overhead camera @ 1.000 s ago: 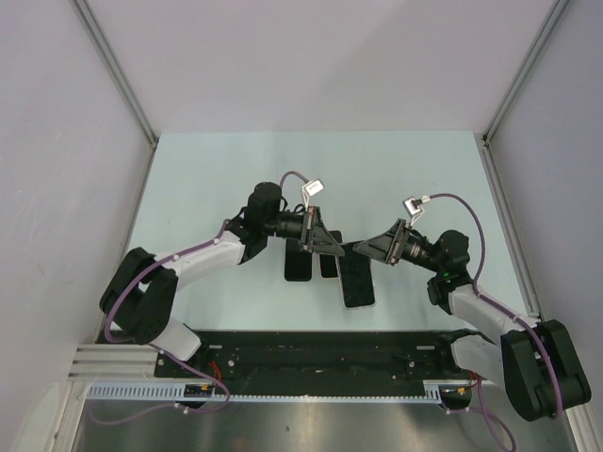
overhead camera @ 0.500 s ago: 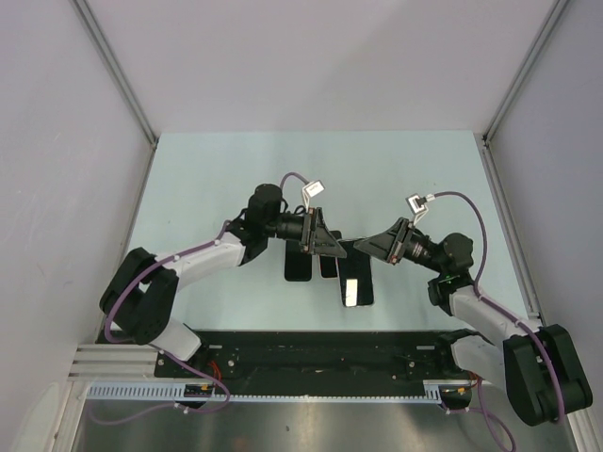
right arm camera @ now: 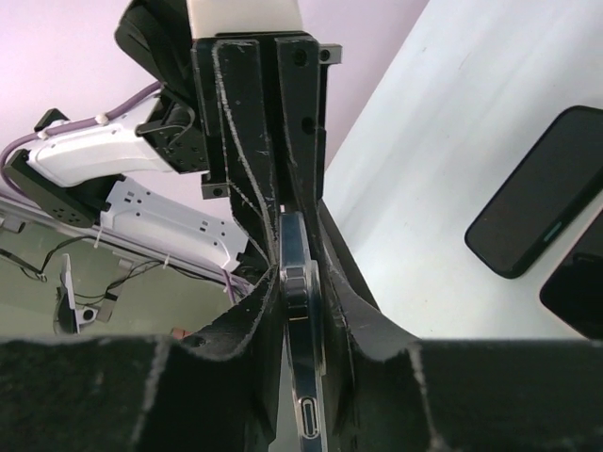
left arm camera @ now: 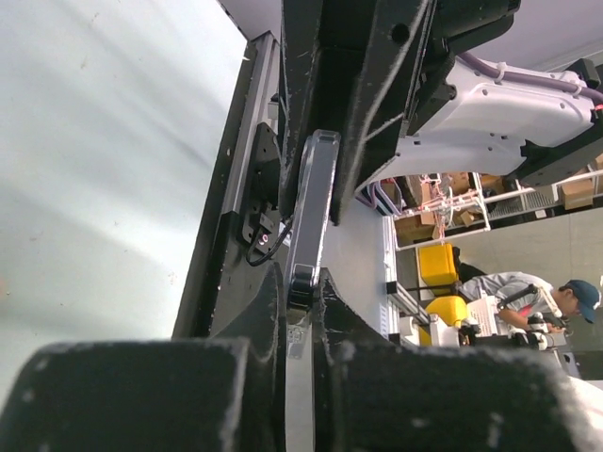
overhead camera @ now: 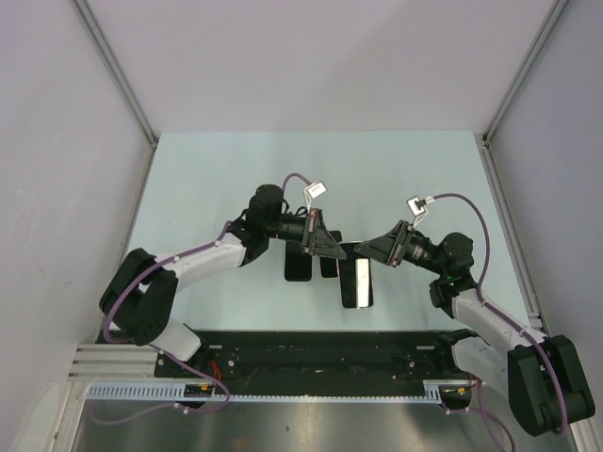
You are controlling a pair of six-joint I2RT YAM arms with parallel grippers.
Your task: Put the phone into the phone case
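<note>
Black phone [overhead camera: 354, 296] pinched by left fingers [left arm camera: 170, 395] and right fingers [right arm camera: 415, 386]; charging port [right arm camera: 309, 415] only wrist-visible.

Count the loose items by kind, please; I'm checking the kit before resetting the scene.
Phone, held up flat: 1
Black phone-shaped slabs lying flat on the table, case or phone I cannot tell: 2
Total: 3

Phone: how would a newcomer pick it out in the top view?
On the pale table, find where the left claw and right claw meet at centre. The phone is the dark slab both grip, running from there toward the arm bases. Unlike the two matte slabs left of it, its face shows a bright glare stripe.
</note>
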